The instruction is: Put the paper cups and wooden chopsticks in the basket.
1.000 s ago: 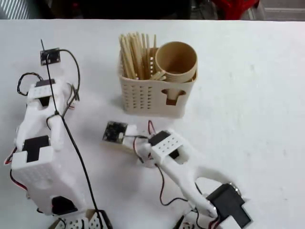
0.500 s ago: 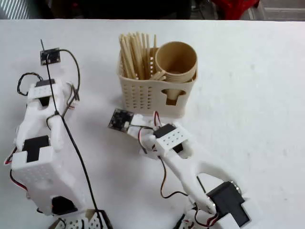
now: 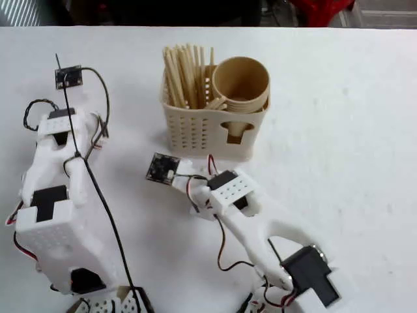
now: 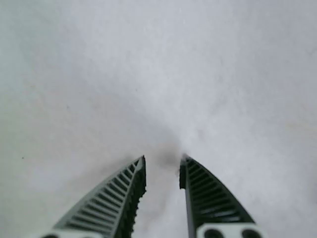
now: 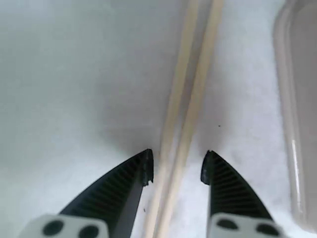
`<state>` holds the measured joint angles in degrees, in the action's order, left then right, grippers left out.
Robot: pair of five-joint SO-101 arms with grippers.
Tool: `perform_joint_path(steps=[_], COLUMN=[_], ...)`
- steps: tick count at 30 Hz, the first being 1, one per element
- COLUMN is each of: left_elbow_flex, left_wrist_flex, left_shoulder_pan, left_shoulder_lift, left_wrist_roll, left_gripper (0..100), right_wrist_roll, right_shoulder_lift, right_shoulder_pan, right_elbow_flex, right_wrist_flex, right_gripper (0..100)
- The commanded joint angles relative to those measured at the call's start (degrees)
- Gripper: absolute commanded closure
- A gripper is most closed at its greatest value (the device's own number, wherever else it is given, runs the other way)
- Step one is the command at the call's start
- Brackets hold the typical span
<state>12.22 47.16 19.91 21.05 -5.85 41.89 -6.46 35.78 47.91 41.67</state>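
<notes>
Right gripper [image 5: 176,168] is spread, straddling two loose wooden chopsticks [image 5: 196,99] lying flat on the white table [image 5: 74,74]. They run lengthwise between its tips, so it reads as lined up for a pinch, and the basket [image 5: 297,99] wall just off to one side should make it a short carry. Left gripper [image 4: 162,171] is slightly parted with nothing between its tips and bare table ahead, looks parked out of the way. The basket holds stacked paper cups [image 3: 241,81] and a bundle of sticks [image 3: 186,75]; the surface is plain matte white, with dark room beyond its far edge.
</notes>
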Motion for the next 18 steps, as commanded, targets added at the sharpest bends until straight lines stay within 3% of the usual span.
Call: perform_joint_path(steps=[1, 9, 18], left_elbow_flex=[-2.02, -2.02, -2.02], left_wrist_flex=[-0.97, -0.97, -1.05], left_shoulder_pan=[-1.01, -1.01, -1.01], left_shoulder_lift=[-0.31, -0.31, -0.31], left_wrist_roll=[0.70, 0.70, 0.70], left_gripper=[87, 87, 87], right_wrist_roll=[0.70, 0.18, -5.45], right_shoulder_lift=[1.36, 0.75, -22.37], right_shoulder_pan=[0.84, 0.31, 0.75], right_elbow_flex=[-1.41, -2.81, -2.46], right_wrist_flex=[0.31, 1.63, 9.36], right_gripper=[94.7, 98.2, 98.1])
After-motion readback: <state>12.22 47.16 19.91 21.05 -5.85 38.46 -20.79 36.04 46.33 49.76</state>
